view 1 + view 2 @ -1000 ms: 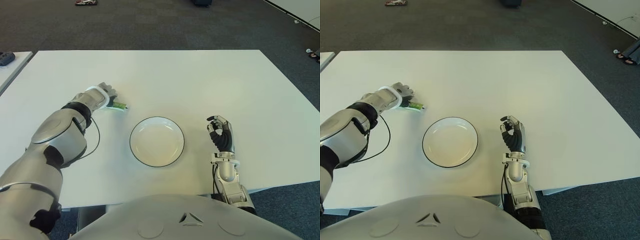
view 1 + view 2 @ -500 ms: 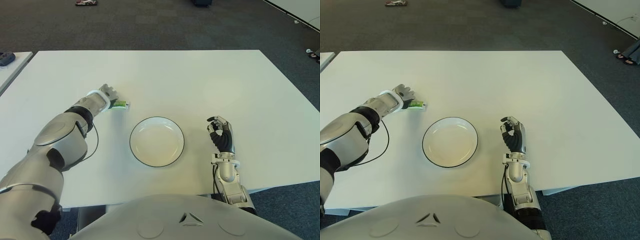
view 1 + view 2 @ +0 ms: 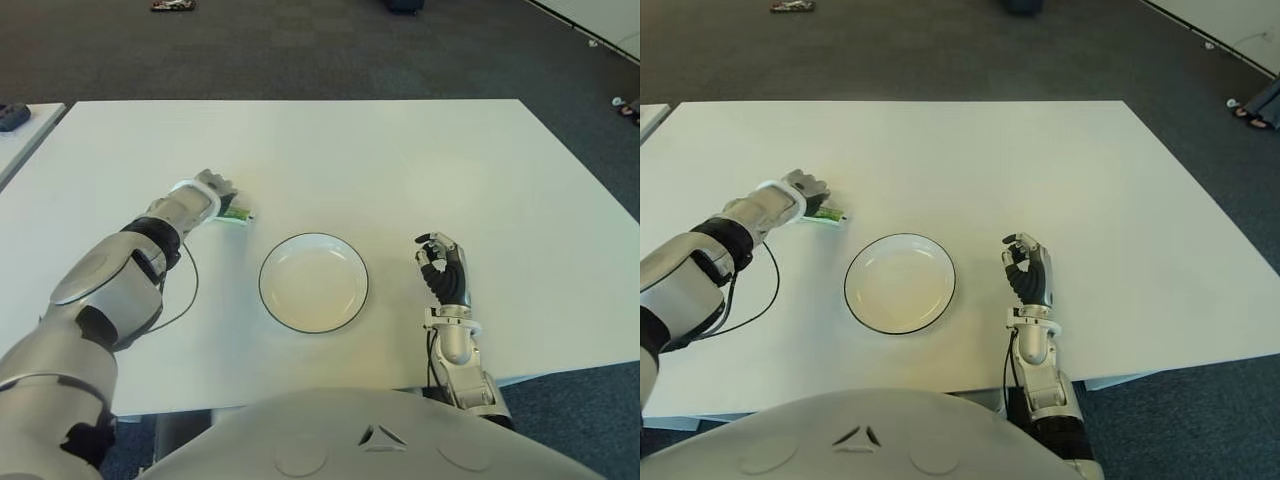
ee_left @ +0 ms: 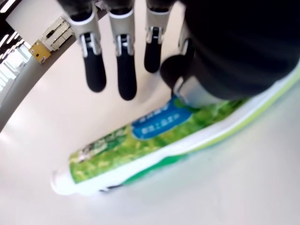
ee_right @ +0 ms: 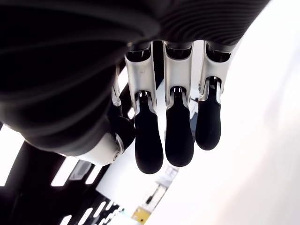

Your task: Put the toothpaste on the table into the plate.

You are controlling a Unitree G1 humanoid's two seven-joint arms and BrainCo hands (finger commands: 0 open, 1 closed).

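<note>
Left eye view: white table w/ black-rimmed white plate near its front edge. Left hand sits over the green toothpaste tube lying flat on the table left of the plate, fingers extended, not gripping; right hand upright right of the plate, fingers relaxed, holding nothing.

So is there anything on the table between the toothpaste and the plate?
No. In the left eye view only bare white table separates the toothpaste, under the left robot hand, from the plate.
</note>
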